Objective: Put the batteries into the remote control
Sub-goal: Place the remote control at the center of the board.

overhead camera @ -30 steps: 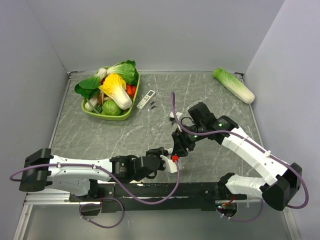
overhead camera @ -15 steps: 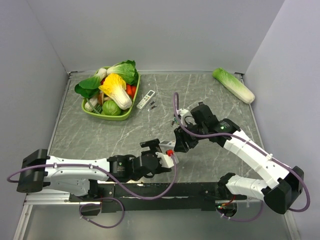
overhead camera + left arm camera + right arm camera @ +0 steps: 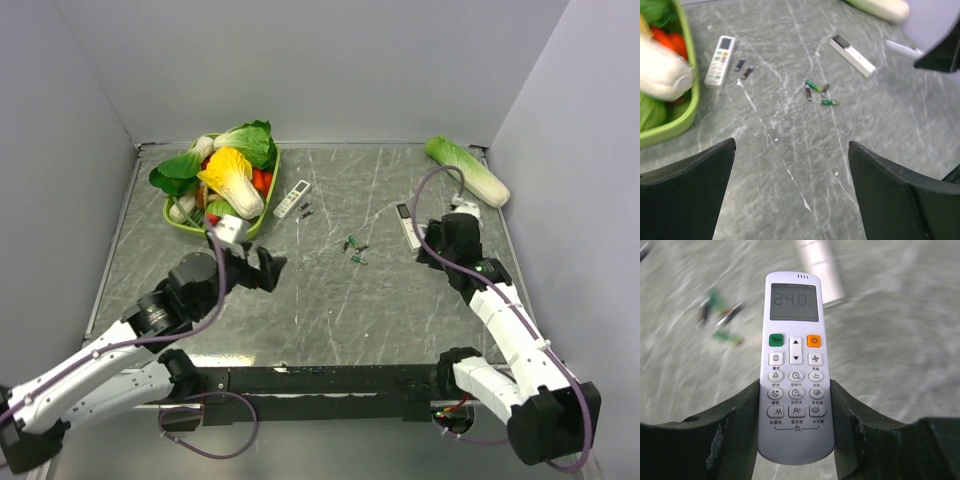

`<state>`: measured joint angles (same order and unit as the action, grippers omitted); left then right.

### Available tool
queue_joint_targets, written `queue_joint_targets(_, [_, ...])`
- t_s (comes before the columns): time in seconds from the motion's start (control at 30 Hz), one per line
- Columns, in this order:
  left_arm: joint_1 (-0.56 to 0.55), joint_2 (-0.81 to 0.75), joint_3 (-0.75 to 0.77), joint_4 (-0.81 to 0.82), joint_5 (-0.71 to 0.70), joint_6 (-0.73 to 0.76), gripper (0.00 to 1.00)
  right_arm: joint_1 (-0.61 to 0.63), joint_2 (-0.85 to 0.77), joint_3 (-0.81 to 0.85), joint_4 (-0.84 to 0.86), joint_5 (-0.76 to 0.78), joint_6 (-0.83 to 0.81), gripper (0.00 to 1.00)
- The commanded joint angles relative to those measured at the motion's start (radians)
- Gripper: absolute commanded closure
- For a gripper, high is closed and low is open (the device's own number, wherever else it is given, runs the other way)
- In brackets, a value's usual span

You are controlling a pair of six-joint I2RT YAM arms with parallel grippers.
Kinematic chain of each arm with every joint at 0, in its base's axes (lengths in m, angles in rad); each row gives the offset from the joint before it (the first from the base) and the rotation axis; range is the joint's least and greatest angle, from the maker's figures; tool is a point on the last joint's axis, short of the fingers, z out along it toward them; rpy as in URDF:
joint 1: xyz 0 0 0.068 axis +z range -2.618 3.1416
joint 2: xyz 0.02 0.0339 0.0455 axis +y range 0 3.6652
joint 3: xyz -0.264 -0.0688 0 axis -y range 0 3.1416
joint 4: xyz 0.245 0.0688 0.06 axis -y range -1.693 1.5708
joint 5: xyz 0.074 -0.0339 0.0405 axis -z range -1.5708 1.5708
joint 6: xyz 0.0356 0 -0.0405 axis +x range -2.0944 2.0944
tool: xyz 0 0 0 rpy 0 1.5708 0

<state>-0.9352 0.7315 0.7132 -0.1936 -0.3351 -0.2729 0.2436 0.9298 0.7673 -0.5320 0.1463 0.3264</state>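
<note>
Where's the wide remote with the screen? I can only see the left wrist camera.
Observer: The right gripper holds the remote, squeezed by its long sides.
Operator: Is the screen showing anything?
Observer: Yes, the screen reads 24.0.
Operator: What's the pale thing at my top edge?
Observer: A cabbage lying in the far right corner. Its other end is green and leafy.
</note>
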Motion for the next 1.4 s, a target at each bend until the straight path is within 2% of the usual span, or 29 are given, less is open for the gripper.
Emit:
queue_joint_targets(0.0, [0.191,-0.043,-0.021,-0.095,0.163,-0.233,0.03,-0.136,0.021,-0.037,0.13,0.165,0.085,1.0])
queue_joint_targets(0.17, [0.384,-0.027,-0.02,-0.136,0.379,-0.272,0.03,-0.32,0.104,-0.063,0.167,0.121,0.091,1.0])
queue_joint_targets(0.2, [0.444,-0.027,-0.015,-0.139,0.405,-0.275,0.03,-0.334,0.118,-0.063,0.164,0.127,0.089,1.0])
queue_joint_targets(0.33, [0.567,-0.044,-0.001,-0.147,0.458,-0.253,0.03,-0.391,0.204,-0.072,0.182,0.139,0.086,1.0])
queue_joint_targets(0.4, [0.608,-0.072,-0.009,-0.136,0.42,-0.249,0.03,-0.4,0.262,-0.077,0.182,0.153,0.089,1.0])
queue_joint_targets(0.53, [0.619,-0.147,-0.024,-0.147,0.293,-0.227,0.03,-0.405,0.372,-0.068,0.167,0.168,0.083,1.0])
queue_joint_targets(0.67, [0.619,-0.233,-0.032,-0.171,0.18,-0.189,0.03,-0.403,0.438,-0.066,0.156,0.156,0.076,0.93])
queue_joint_targets(0.7, [0.619,-0.245,-0.035,-0.173,0.165,-0.186,0.03,-0.405,0.451,-0.068,0.155,0.154,0.08,0.87])
queue_joint_targets(0.73, [0.619,-0.254,-0.04,-0.173,0.15,-0.184,0.03,-0.406,0.46,-0.068,0.156,0.15,0.088,0.71])
queue_joint_targets(0.8, [0.619,-0.276,-0.044,-0.17,0.142,-0.181,0.03,-0.408,0.455,-0.071,0.158,0.147,0.088,0.61])
queue_joint_targets(0.83, [0.619,-0.283,-0.046,-0.167,0.14,-0.183,0.03,-0.409,0.442,-0.077,0.162,0.145,0.086,0.49])
queue_joint_targets(0.9, [0.619,-0.284,-0.046,-0.168,0.139,-0.183,0.03,-0.409,0.428,-0.088,0.171,0.134,0.082,0.4])
queue_joint_targets(0.93, [0.618,-0.284,-0.044,-0.173,0.139,-0.183,0.03,-0.409,0.414,-0.091,0.171,0.134,0.083,0.31])
queue_joint_targets(1.0, [0.619,-0.282,-0.044,-0.173,0.142,-0.183,0.03,-0.409,0.399,-0.095,0.171,0.128,0.085,0.24])
queue_joint_targets(1.03, [0.619,-0.282,-0.046,-0.172,0.142,-0.184,0.03,-0.409,0.374,-0.105,0.175,0.127,0.083,0.13])
queue_joint_targets(1.13, [0.619,-0.285,-0.047,-0.175,0.134,-0.189,0.03,-0.409,0.322,-0.1,0.153,0.116,0.089,0.01])
queue_joint_targets(1.2, [0.619,-0.288,-0.043,-0.175,0.125,-0.19,0.03,-0.409,0.282,-0.094,0.138,0.104,0.089,0.0])
queue_joint_targets(1.37, [0.619,-0.331,-0.04,-0.173,0.097,-0.184,0.03,-0.409,0.037,-0.043,0.08,0.099,0.1,0.0])
